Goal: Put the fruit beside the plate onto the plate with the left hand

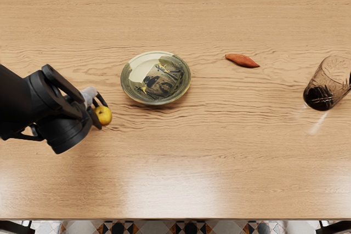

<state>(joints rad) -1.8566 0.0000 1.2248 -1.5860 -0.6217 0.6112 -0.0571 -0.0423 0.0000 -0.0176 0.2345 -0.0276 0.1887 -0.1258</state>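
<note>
Left robot hand (94,109) was seen at the left side of the worktop (219,157), dark fingers (100,101) curled round the yellow fruit (103,115). The grasp was judged clamped, though little of the fingers was shown past the bulky forearm. The fruit was located just left of and below the plate (125,80), near it but apart. Whether it had been lifted off the wood could not be told. The right arm was not shown. An orange-red tapered item (242,60) was noted well to the plate's right, and an upright clear glass with dark contents (327,83) near the right edge. Risks judged from here:
- The round fruit could be squeezed out of a shallow fingertip hold and rolled away.
- The plate rim could be struck and the plate shoved if the carry was kept too low.
- The fruit could be bounced off the glazed plate if released from too high
</note>
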